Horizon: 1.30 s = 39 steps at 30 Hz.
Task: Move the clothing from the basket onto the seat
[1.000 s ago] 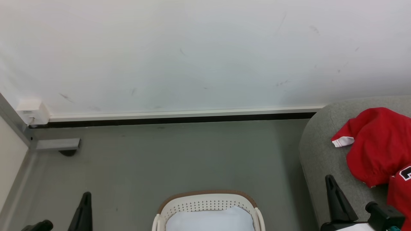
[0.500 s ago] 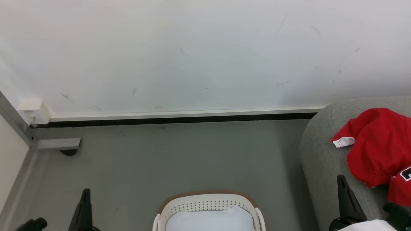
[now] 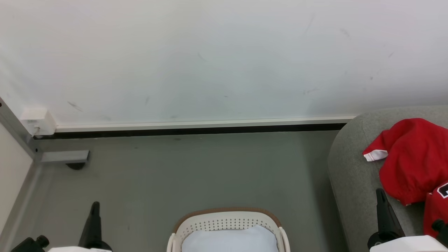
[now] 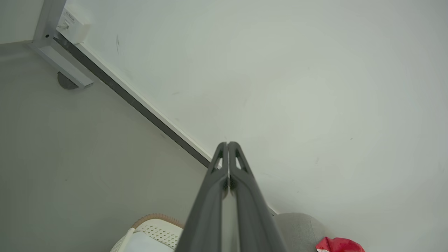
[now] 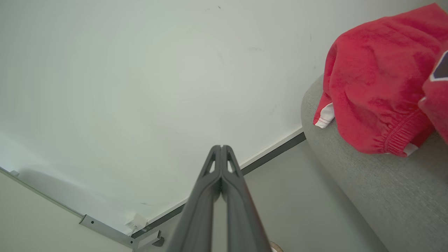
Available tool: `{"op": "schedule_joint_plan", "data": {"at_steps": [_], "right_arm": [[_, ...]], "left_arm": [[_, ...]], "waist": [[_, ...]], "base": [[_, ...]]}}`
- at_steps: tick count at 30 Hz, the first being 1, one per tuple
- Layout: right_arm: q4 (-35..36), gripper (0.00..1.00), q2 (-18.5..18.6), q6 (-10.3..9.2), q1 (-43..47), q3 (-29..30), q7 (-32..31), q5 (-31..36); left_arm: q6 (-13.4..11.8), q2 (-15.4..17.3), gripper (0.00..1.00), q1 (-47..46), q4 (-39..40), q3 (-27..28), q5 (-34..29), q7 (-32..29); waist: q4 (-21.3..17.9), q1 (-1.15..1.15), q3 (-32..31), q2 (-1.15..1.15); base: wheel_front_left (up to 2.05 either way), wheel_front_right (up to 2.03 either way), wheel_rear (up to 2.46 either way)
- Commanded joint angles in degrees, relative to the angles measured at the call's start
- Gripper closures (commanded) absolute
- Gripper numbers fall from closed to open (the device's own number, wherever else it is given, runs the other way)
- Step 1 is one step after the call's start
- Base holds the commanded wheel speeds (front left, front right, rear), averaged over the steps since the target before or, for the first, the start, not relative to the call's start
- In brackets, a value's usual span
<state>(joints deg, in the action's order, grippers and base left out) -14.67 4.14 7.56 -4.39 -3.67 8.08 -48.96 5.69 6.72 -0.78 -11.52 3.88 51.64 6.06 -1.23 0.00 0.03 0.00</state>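
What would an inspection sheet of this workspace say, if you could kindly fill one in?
Surface: smooth grey floor, with the basket standing on it.
Job's things: red clothing heaped on the grey seat; white basket with a brown rim, its visible part holding a pale pad.
Clutter: nothing seen.
Tools: left tool shut, holding nothing; right tool shut, holding nothing.
Cables: a short one at the white box in the left corner.
Surroundings: scuffed white wall, baseboard, white box in the left corner, grey bracket below it.
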Motion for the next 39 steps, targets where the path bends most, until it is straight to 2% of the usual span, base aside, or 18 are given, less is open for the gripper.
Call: {"op": "schedule_joint_plan", "data": {"at_steps": [1, 39], "right_arm": [[0.76, 1.0, 0.89, -0.04, -1.37, 0.27, -0.48, -2.73], [1.08, 1.0, 4.36, -0.08, -2.18, -0.33, -3.34, -29.17]], "left_arm": [[-0.28, 0.27, 1.0, -1.31, 0.91, 0.55, 2.28, -0.58], [-1.67, -1.84, 1.0, -3.5, 1.92, 1.8, 22.33, -6.9]], "waist": [[0.03, 0.0, -0.01, 0.0], [0.54, 0.0, -0.07, 0.0]], "base": [[0.0, 0.0, 0.0], [0.0, 0.0, 0.0]]}}
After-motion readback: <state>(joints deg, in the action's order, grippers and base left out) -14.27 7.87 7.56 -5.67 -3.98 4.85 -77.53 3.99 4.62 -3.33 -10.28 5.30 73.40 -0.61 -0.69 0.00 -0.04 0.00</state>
